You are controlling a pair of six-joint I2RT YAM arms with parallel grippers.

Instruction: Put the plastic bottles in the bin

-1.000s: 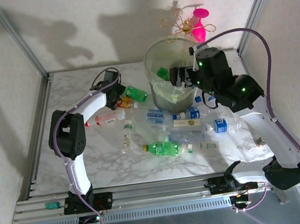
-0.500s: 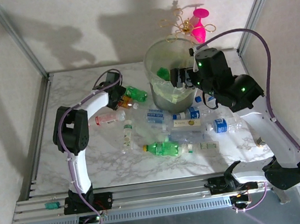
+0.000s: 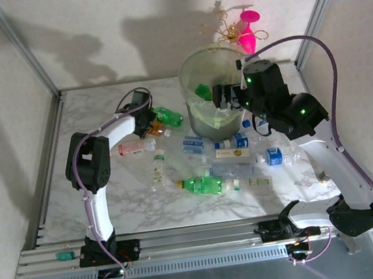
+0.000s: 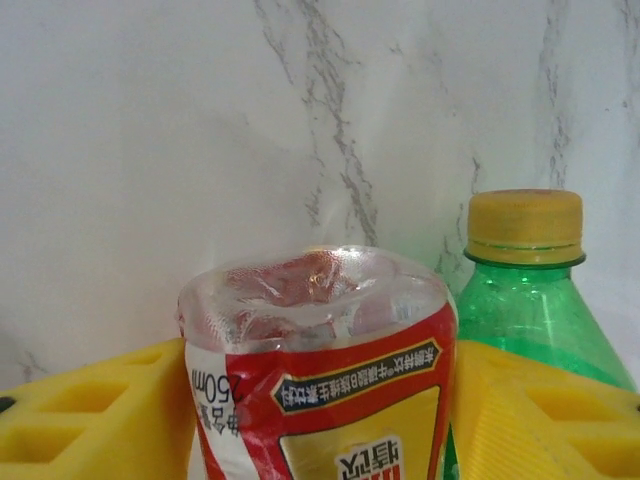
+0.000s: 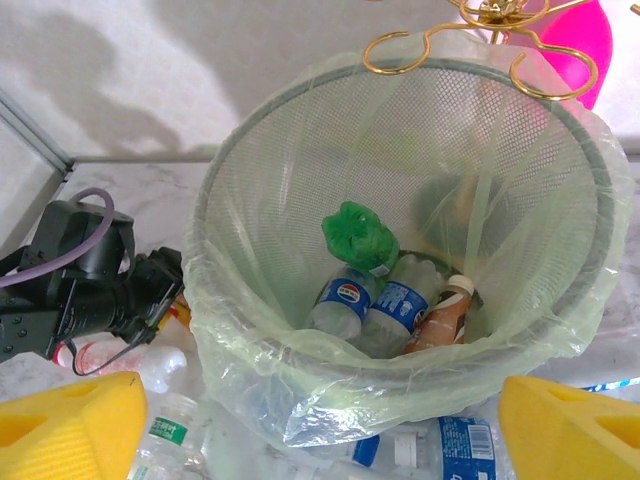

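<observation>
Left gripper (image 4: 320,400) is closing onto red-labelled bottle (image 4: 330,330) near bench's far edge: grasp step. Next I finish closing. Right gripper (image 5: 320,420) apart, empty.

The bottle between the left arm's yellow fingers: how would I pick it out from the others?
Find the big pale bin at the back of the marble table, then look left of it, where the left gripper reaches. The bottle sits between its yellow fingers beside a green, yellow-capped bottle; unlike that neighbour it is clear, with a red-and-yellow label.
</observation>
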